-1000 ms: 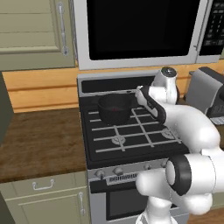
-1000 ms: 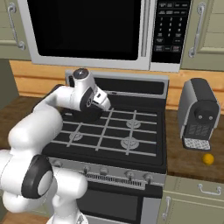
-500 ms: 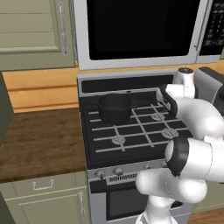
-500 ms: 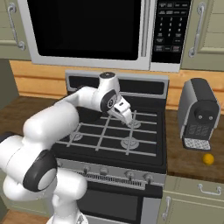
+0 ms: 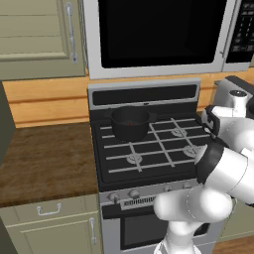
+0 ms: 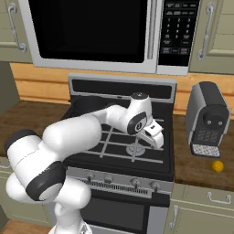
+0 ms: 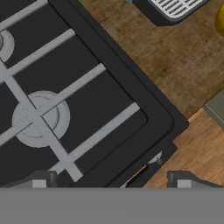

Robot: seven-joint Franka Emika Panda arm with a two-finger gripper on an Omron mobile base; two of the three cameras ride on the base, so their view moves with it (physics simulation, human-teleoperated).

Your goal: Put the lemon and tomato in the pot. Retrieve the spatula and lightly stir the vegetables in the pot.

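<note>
Standing wide apart with nothing between them, the gripper's (image 7: pixel 111 180) two dark fingertips (image 7: pixel 40 178) showed at the bottom of the hand view, poised over the front right corner of the stove (image 7: pixel 87 113). Below them lay the grey grate and the front right burner (image 7: pixel 40 119), and past the stove's edge ran bare wooden counter (image 7: pixel 183 65). In the right base view the gripper (image 6: pixel 153 136) pointed downward above the right side of the stove, apart from the grate. The white arm (image 6: pixel 77 137) reached from the lower left of that view, its forearm stretched across the stove and the wrist bent down at the end. In the left base view the arm (image 5: pixel 223 168) rose at the lower right and folded back toward the stove's right edge. The pot (image 5: pixel 130 123) sat on the back left burner, well apart from the gripper, with open grate between them. A small red patch inside the pot was the tomato (image 5: pixel 130 123). The lemon (image 6: pixel 218 166) lay on the counter to the right of the stove, just in front of the coffee machine (image 6: pixel 208 119) and near the counter's front edge; in the hand view it showed as a yellow curve at the top right corner. The counter strip between stove and machine was narrow. A microwave (image 6: pixel 91 32) hung above the stove, leaving room over the burners.
</note>
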